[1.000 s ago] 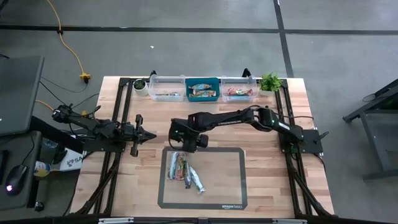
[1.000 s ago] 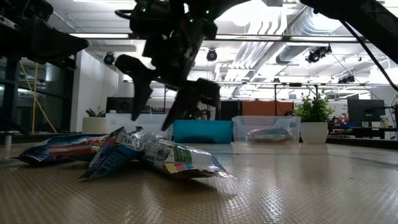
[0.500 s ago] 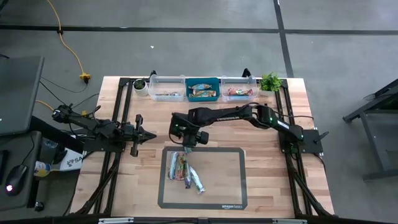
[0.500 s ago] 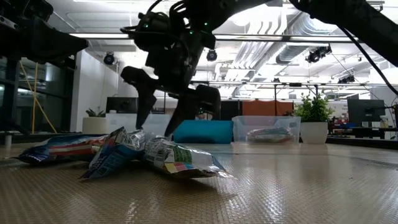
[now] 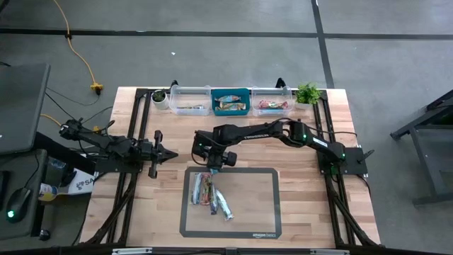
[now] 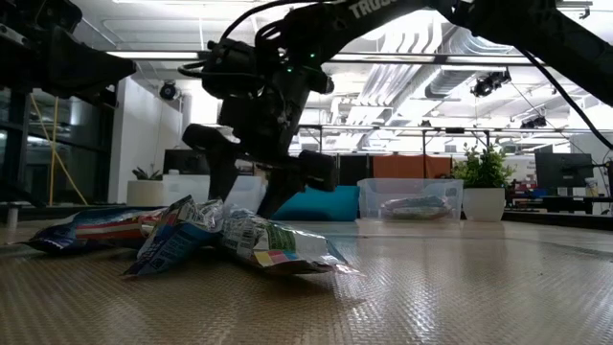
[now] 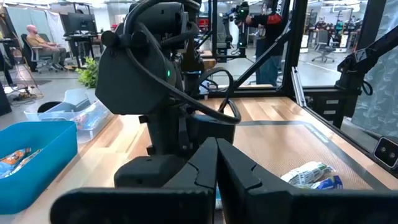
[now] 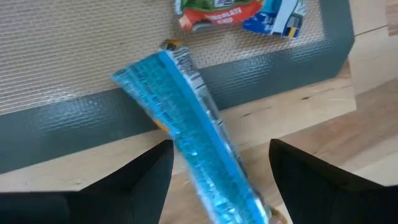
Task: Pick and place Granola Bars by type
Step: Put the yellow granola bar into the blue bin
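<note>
Several granola bars lie in a loose heap on the dark mat; in the low view the heap is at the left. A light-blue bar lies slanted across the mat's far left border, one end on the mat and the other on the wood. My right gripper hangs open just above it, one finger on each side, touching nothing; it also shows above the heap in the low view. My left gripper waits shut at the table's left, level, with nothing in it.
Three bins stand in a row at the far edge: a clear one, a blue one and another clear one, each with bars inside. Small potted plants flank them. Bare mat lies to the right of the heap.
My right gripper has sunk toward the bars at the mat's far left corner, its fingers staying open. The bars have not moved.
</note>
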{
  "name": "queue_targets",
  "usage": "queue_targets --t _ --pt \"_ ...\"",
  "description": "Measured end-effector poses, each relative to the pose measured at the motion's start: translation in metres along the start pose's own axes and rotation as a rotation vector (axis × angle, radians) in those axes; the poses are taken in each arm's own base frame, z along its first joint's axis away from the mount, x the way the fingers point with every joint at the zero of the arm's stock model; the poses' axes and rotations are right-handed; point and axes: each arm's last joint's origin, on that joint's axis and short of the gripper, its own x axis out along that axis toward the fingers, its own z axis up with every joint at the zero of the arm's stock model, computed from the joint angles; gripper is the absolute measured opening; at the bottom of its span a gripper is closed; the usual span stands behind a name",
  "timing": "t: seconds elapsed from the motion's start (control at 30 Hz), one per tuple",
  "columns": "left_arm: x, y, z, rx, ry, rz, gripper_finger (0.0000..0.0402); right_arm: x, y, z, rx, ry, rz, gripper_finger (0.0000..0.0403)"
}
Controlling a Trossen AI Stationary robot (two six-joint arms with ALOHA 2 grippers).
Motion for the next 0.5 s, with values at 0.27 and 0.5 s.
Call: queue_targets --t 0.27,0.5 --pt "0.0 0.0 -0.0001 0.001 0.001 0.0 0.0001 0.0001 -0.0004 0.0 0.038 0.009 -0.006 0.0231" --pt "0.0 0.0 -0.0002 0.001 0.001 0.0 0.0001 0.0001 0.0001 -0.0009 0.053 0.034 -0.005 0.0153"
